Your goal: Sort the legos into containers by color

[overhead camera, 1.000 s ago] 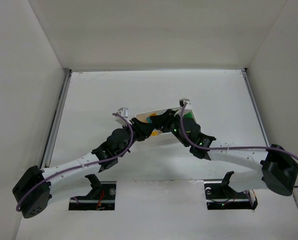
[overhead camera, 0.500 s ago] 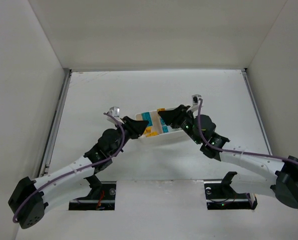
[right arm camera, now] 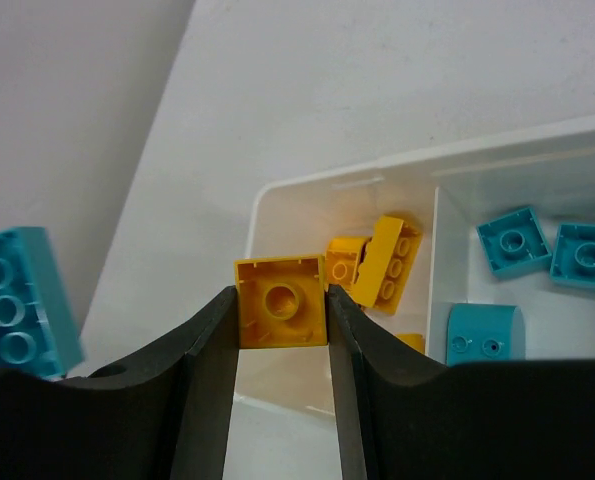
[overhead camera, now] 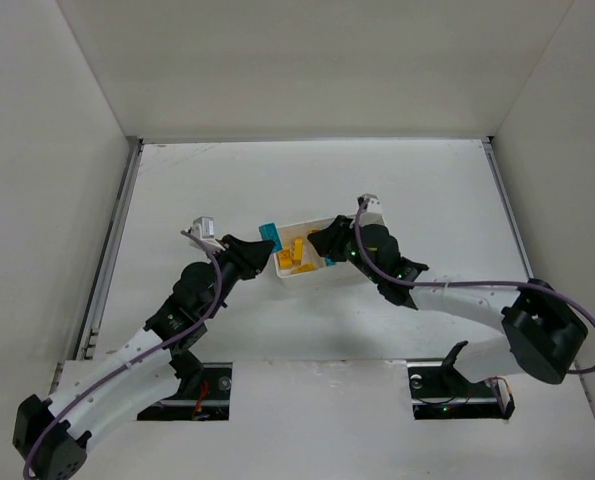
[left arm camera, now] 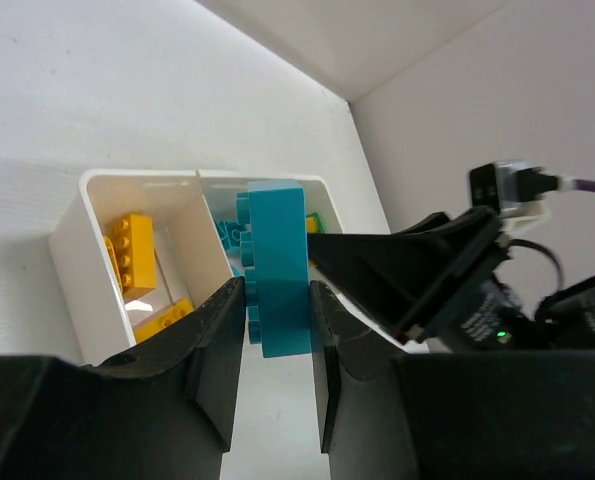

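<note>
The white tray point(overhead camera: 299, 279) lies mid-table, and its containers are its compartments. The left one point(right arm camera: 277, 205) holds several orange-yellow legos point(right arm camera: 387, 258), seen too in the left wrist view point(left arm camera: 129, 250). The middle one point(right arm camera: 577, 190) holds cyan legos point(right arm camera: 512, 240). My left gripper point(overhead camera: 255, 248) hangs just left of the tray, shut on a cyan brick point(left arm camera: 277, 265) that stands on edge between its fingers point(left arm camera: 217, 340). My right gripper point(overhead camera: 323, 243) hovers over the yellow compartment, shut on a square yellow brick point(right arm camera: 281, 300) whose hollow underside faces the camera. The tray's right end is hidden under the right arm.
White enclosure walls stand on three sides, with a metal rail point(overhead camera: 112, 240) along the table's left edge. The two grippers face each other closely over the tray's left end; the right gripper's black body point(left arm camera: 417, 270) fills the space just behind the cyan brick.
The left gripper has drawn back to the left of the tray with the cyan brick. The right gripper has come down over the yellow compartment, still gripping the yellow brick.
</note>
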{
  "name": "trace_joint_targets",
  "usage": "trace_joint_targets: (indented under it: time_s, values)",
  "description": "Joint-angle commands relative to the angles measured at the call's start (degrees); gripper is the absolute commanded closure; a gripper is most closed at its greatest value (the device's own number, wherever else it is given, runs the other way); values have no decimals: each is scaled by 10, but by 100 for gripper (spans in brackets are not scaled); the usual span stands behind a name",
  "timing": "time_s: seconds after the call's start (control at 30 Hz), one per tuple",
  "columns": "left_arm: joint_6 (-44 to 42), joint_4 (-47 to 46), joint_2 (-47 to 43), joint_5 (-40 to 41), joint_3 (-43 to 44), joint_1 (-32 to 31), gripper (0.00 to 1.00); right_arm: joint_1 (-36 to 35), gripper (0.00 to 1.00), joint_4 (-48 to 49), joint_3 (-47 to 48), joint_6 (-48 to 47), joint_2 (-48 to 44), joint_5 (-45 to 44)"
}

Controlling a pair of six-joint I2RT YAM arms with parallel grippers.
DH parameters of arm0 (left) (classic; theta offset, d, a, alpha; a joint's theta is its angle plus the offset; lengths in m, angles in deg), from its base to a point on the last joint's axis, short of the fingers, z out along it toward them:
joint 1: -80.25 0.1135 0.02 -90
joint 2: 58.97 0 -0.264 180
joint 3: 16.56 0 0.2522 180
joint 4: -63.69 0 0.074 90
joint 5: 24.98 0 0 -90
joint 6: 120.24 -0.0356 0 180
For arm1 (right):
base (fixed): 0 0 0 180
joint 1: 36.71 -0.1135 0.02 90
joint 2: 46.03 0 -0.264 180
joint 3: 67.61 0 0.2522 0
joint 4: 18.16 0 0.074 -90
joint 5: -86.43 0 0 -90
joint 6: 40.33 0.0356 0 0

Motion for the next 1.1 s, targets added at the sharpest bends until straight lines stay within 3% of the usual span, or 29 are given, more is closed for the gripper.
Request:
trace_joint_targets:
  time_s: [0.0,0.07,0.17,0.27,0.4,0.53,0.6,0.9,1.07]
  values:
    - [-19,27,-28,-4,29,10,89,-12,69,14,53,-21,29,-1]
    - [-24,37,-29,-4,36,12,89,-16,62,6,71,-32,46,-3]
    - [-25,38,-18,-2,41,9,89,-16,44,-10,82,-44,42,-10]
    - [-26,32,4,0,50,3,89,-14,37,-15,66,-51,5,-16]
    - [-28,15,43,1,69,-8,89,21,39,-16,14,-57,-68,-23]
    - [-37,0,119,-3,108,-34,88,65,72,-19,-56,-52,-151,-51]
    - [-49,-1,175,-2,138,-53,88,87,78,-30,-79,-52,-179,-68]
    - [-49,-37,399,3,259,-91,88,156,68,-19,-144,-47,-230,-57]
    - [-38,-56,486,-1,299,-95,86,160,52,-14,-153,-44,-247,-60]
